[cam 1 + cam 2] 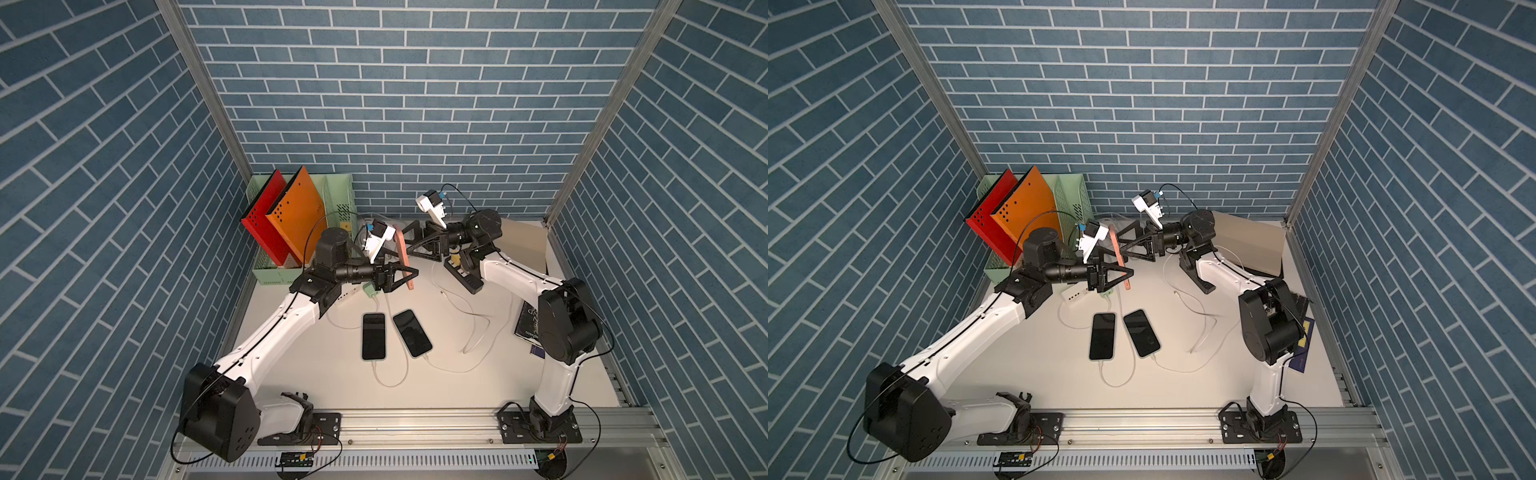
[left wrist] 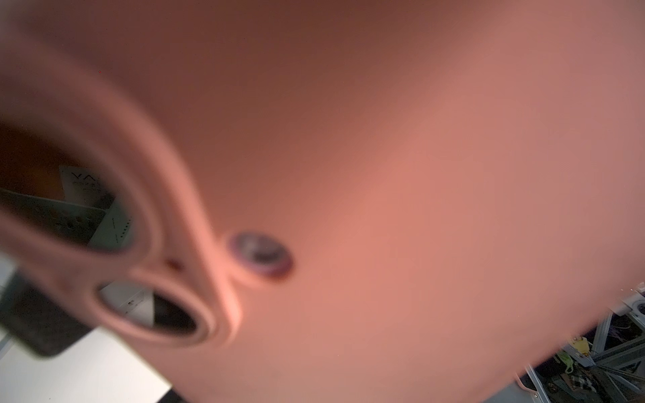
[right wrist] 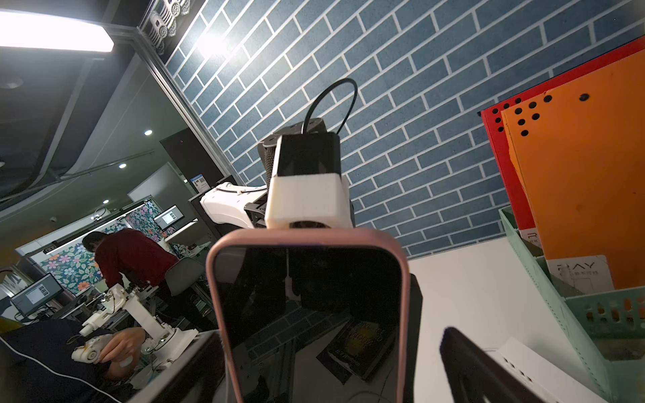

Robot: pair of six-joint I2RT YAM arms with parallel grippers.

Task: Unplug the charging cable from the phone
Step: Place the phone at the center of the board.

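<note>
Left tool pinches the pink phone, raised edge-on near the file rack. Right tool is spread, facing it. The charging plug is indiscernible; next, grip the phone with the right tool and release the left.

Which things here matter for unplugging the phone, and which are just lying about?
Job: pink-cased phone, left gripper shut on it, open right gripper, loose white cable.
Lying about: two plugged-in black phones, red folder, orange folder, green rack, book.
</note>
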